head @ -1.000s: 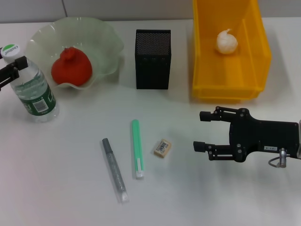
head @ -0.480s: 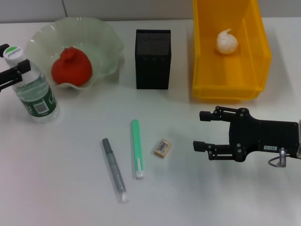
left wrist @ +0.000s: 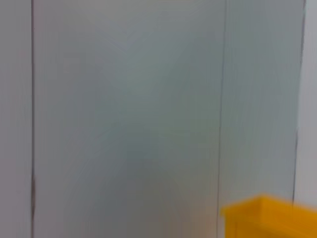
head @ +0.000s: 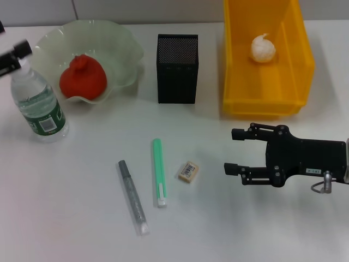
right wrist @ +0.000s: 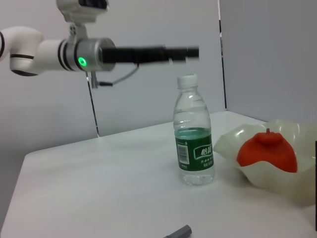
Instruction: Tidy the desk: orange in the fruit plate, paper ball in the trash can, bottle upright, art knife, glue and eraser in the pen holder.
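Orange (head: 82,77) already in the fruit plate (head: 122,49); paper ball (head: 263,48) already in the trash can (head: 267,98). Bottle (head: 37,102) upright on the worktop (head: 76,207) beside the plate. Still lying loose, near the worktop's middle: eraser (head: 188,171), green stick (head: 158,171), grey stick (head: 133,196). Pen holder (head: 178,68) waiting behind them. Right gripper (head: 232,152) low over the worktop beside the eraser, spread wide, empty. Left gripper (right wrist: 190,51) above the bottle cap, clear of it; fingers impossible to judge.

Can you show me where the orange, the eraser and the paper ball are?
orange (head: 82,78), head view, middle of the fruit.
eraser (head: 188,171), head view, its printed top.
paper ball (head: 263,48), head view, centre of the crumpled ball.
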